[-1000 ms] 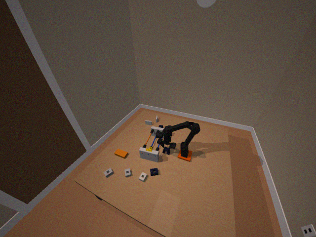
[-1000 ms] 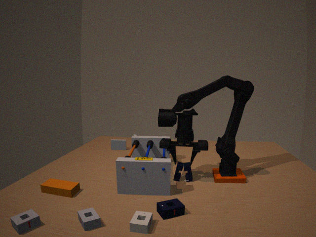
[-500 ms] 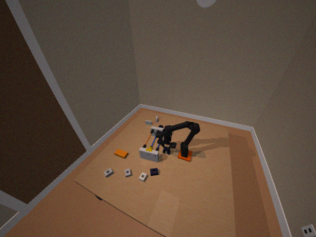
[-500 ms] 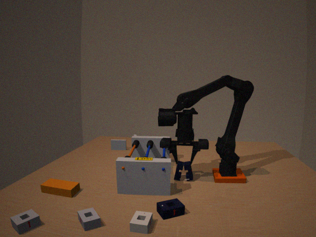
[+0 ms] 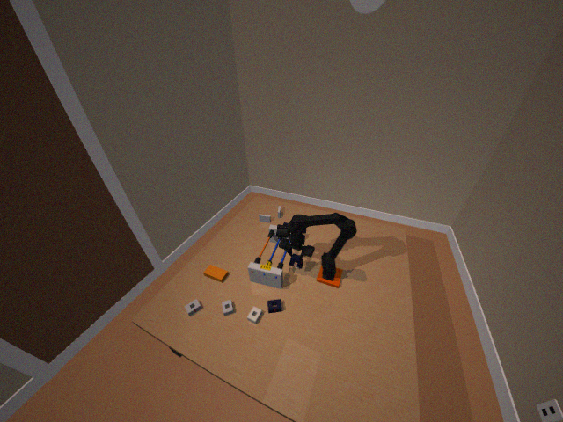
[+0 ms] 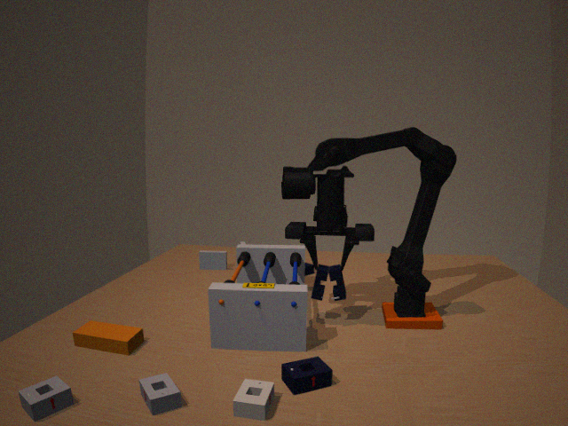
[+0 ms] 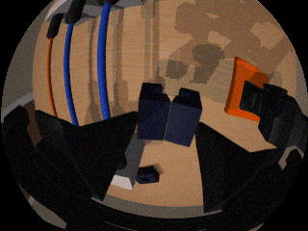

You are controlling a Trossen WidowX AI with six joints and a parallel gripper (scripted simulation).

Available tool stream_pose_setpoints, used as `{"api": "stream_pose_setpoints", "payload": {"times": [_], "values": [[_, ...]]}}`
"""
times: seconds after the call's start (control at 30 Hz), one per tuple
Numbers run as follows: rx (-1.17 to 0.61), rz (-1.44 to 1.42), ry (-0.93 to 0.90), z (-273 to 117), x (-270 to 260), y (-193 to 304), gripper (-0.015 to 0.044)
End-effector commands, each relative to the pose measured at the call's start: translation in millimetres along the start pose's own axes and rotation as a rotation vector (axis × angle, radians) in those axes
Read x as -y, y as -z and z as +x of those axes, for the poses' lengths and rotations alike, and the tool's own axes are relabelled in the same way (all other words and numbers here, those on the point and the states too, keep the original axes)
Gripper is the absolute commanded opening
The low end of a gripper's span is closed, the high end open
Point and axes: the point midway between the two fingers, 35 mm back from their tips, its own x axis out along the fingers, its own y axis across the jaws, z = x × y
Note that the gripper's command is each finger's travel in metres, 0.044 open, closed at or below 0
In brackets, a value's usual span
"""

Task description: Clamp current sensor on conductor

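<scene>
The open dark navy sensor [image 5: 296, 261] [image 6: 338, 280] [image 7: 154, 120] hangs above the table, hinge up, its two halves spread downward like an inverted V. My gripper [image 5: 297, 256] [image 6: 329, 267] [image 7: 167, 121] is shut on its upper part, one finger on each side. The sensor is right of the rack and around no conductor. The yellow LOAD marker [image 5: 266, 266] [image 6: 258, 285] sits on top of the rack's front panel, by the end of the middle blue conductor [image 5: 274, 251] [image 6: 265, 272] [image 7: 67, 72]. The sensor's arrow cannot be made out.
The rack's front panel [image 5: 265, 276] [image 6: 258, 320] also bears an orange conductor [image 6: 236, 272] [image 7: 49, 72] and a right blue one [image 6: 295, 272] [image 7: 102, 63]. A closed navy sensor [image 5: 274, 303] [image 6: 298, 382], several pale ones and an orange block [image 5: 215, 272] [image 6: 107, 336] lie in front and left.
</scene>
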Motion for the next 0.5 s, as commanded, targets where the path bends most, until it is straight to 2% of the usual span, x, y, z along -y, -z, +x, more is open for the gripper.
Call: {"api": "stream_pose_setpoints", "payload": {"times": [0.0,0.23,0.47], "values": [[-0.006,0.007,-0.006,-19.0,-1.0,0.6,0.0],[-0.008,0.0,-0.015,-34.0,0.6,-0.4,0.0],[-0.017,-0.065,-0.142,-48.2,-0.2,0.1,0.0]]}}
